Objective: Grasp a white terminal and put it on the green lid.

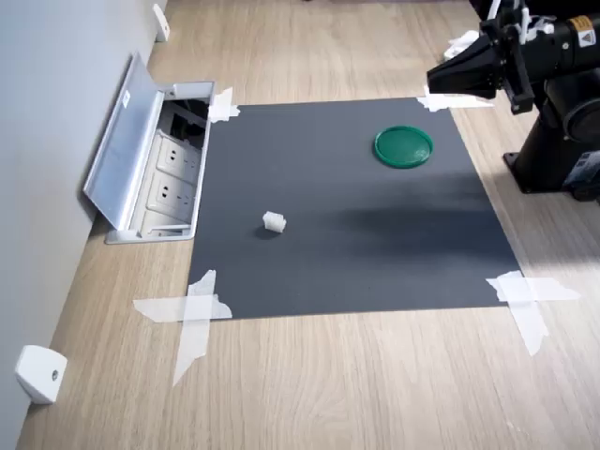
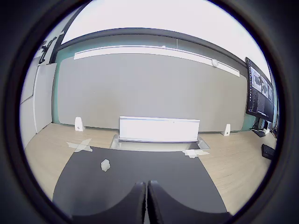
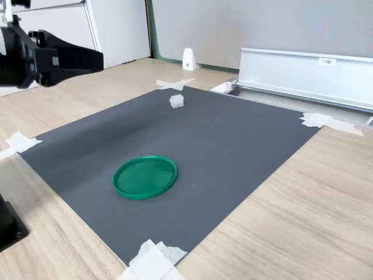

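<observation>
In the first exterior view I see the white terminal [image 1: 273,221] alone on the dark mat [image 1: 375,253], with the green lid [image 1: 404,146] at about two o'clock from it, well apart and holding nothing. My end effector [image 1: 433,79] hangs above the middle of the mat's right edge.

In the wrist view the end effector's fingers [image 2: 135,200] look pressed together, nothing between them; the terminal sits at about ten o'clock from them.

In the second exterior view the lid lies bare, terminal at roughly one o'clock beyond it.
</observation>
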